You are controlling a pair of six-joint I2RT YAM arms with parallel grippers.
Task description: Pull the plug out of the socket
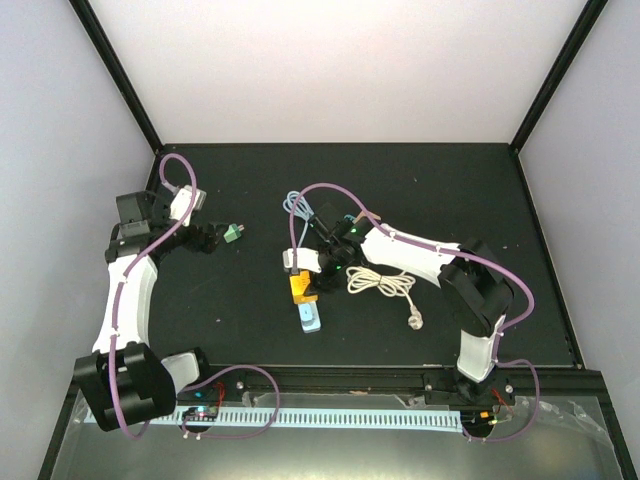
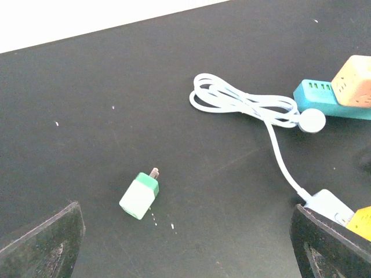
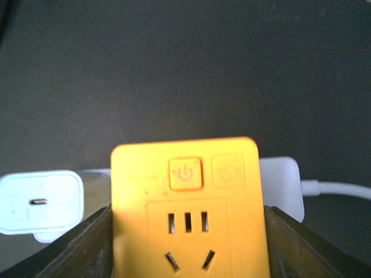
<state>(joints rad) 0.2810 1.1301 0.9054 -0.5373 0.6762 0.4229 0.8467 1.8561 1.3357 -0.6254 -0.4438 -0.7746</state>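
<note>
The left claw [image 2: 185, 231] is spread wide and holds nothing. It hovers low over the black table [image 2: 87, 87], one dark finger at each lower corner of its wrist view. Between those fingers, closer to the left one, a small green and white plug [image 2: 140, 195] lies loose on its side with its metal prongs pointing away from the camera. It touches neither finger. In the top view it sits just off the tip of the left claw, well apart from the socket.

The right claw [image 3: 187, 243] reaches to the middle of the table and is pinching the orange socket block [image 3: 188, 226]. Its fingers lie flush against the block's two sides. The face of the block shows a power button above a group of socket slots, and nothing is plugged into those slots. A white charger [image 3: 37, 202] with one small port sits just beside the block on one side. On the other side a pale plug [image 3: 282, 182] with a cable [image 3: 339, 189] running off it lies right against the block. I cannot tell whether either of these is seated in the block.

Farther back, the left wrist view shows a looped pale blue cord [image 2: 237, 101] ending in a round white disc [image 2: 313, 120], next to a teal power strip [image 2: 316, 95] with a peach cube [image 2: 355, 81] on it. In the top view a coiled white cord [image 1: 380, 283] lies beside the right arm's forearm
</note>
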